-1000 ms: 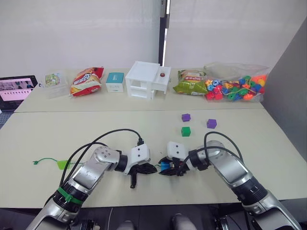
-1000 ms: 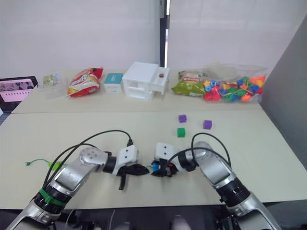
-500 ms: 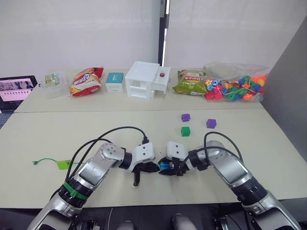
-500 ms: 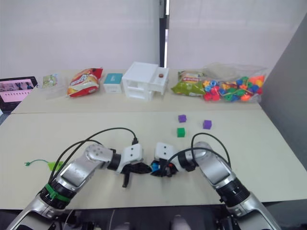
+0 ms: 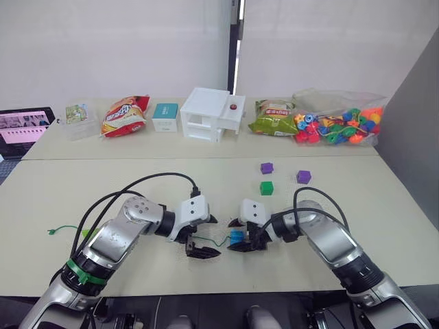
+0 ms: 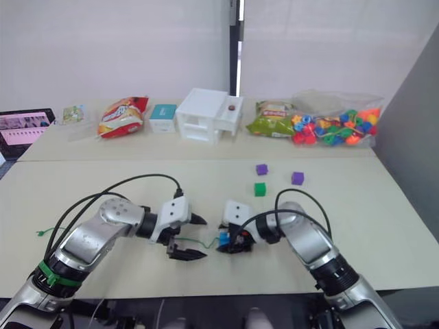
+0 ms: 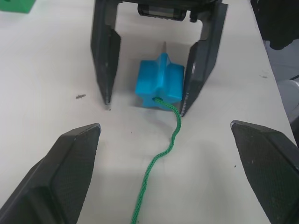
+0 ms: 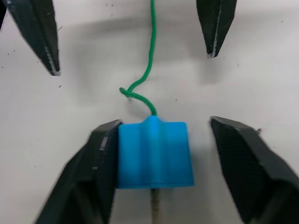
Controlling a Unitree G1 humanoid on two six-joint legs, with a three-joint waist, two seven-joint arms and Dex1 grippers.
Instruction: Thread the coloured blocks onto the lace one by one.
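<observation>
The blue flower-shaped block (image 7: 160, 84) lies on the table with the green lace (image 7: 172, 140) running through it. The lace's stiff tip (image 8: 154, 210) pokes out of the block's far side. My right gripper (image 5: 241, 240) stands open around the block; one finger (image 8: 93, 172) touches it and the other is apart. My left gripper (image 5: 201, 236) is wide open, facing the block with the lace lying loose between its fingers. Two purple cubes (image 5: 267, 167) (image 5: 303, 177) and a dark green cube (image 5: 266, 188) sit farther back on the right. The lace's tail (image 5: 58, 229) lies at the far left.
Along the back table stand a clear bag of mixed beads (image 5: 336, 127), snack bags (image 5: 123, 115) (image 5: 271, 118), a white drawer box (image 5: 209, 113), a small teal box (image 5: 164, 116) and a tablet (image 5: 24, 127). Black cables (image 5: 158, 181) loop over both arms.
My left gripper has opened, let go of the lace and risen a little. My right gripper has opened off the blue block, which now rests on the table.
</observation>
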